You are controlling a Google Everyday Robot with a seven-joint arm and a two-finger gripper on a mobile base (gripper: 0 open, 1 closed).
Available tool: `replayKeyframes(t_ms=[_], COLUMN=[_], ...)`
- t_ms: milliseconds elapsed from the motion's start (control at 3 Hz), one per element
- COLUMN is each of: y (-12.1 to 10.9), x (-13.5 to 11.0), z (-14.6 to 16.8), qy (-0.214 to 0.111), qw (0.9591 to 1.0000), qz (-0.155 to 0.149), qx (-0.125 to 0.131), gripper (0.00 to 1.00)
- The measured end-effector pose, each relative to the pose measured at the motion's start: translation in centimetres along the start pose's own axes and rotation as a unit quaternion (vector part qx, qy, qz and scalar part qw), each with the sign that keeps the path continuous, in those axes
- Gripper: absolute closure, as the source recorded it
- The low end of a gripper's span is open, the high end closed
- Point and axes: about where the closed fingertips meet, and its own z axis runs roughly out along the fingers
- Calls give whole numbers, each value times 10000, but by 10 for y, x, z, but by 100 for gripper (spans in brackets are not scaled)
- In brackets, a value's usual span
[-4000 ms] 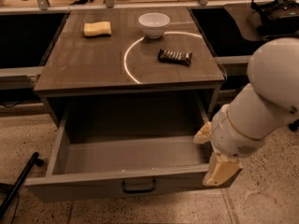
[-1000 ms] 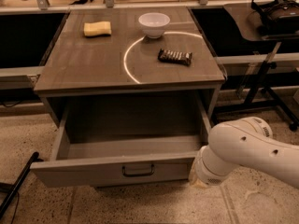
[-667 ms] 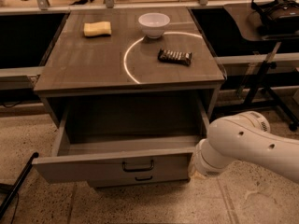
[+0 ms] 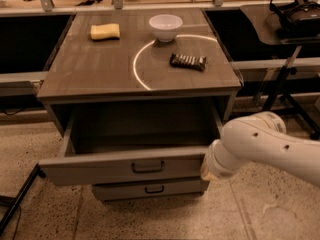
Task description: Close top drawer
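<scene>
Step in hand: pushing the top drawer shut. It sits centre-lower frame, partly out of the desk, front panel well proud of the carcass, black loop handle untouched.

tool is at the right end of the drawer front, lower right of centre, tucked under the white arm. It looks to be against the panel; whether it's wide or narrow, cannot tell.

Next move, my read: push straight toward the back of the frame until the panel is flush. Contact is off-centre, so the drawer may skew on its runners.

Around:
- yellow sponge, white bowl and snack bar on the desk top, out of the way
- lower drawer just beneath, nearly shut
- side stand at right, apart from the arm

Nothing visible inside the drawer to block it.
</scene>
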Motion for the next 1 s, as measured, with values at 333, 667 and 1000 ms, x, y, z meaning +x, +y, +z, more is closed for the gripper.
replayKeyframes(t_ms=[333,667,1000], y=[2,-41,-50], x=[1,-3,-3], z=[0,3,4], qy=[0,-71,-111], qw=[10000,9995,9992], qz=[0,-37,-44], qx=[0,296,375], gripper=[100,100,100])
